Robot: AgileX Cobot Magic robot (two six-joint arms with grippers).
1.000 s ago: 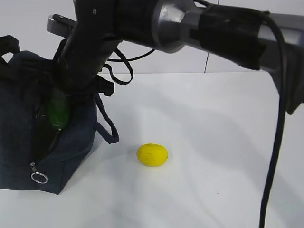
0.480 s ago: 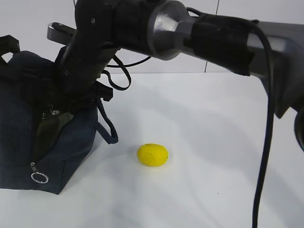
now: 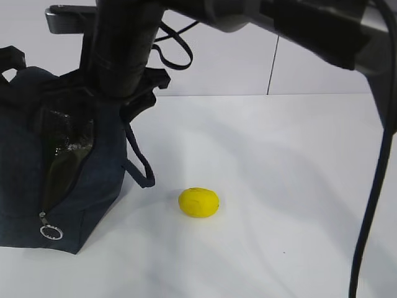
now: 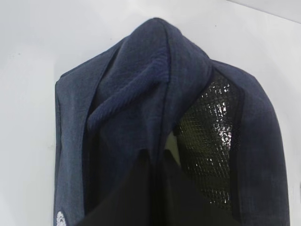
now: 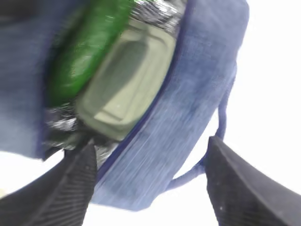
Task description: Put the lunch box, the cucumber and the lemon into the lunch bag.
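Glossy dark green cucumber [image 5: 84,47] lies lengthwise beside sage-lidded lunch box [image 5: 124,77] in navy fabric bag [image 3: 31,167]; right gripper [image 5: 150,183] open, empty; left gripper shut.

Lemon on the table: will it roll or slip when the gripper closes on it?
The lemon lies free on the smooth white table, and its rounded oval shape suggests it may roll if nudged off-centre. Its dimpled skin probably gives some grip. It looks small, so likely light, and firm enough to hold.
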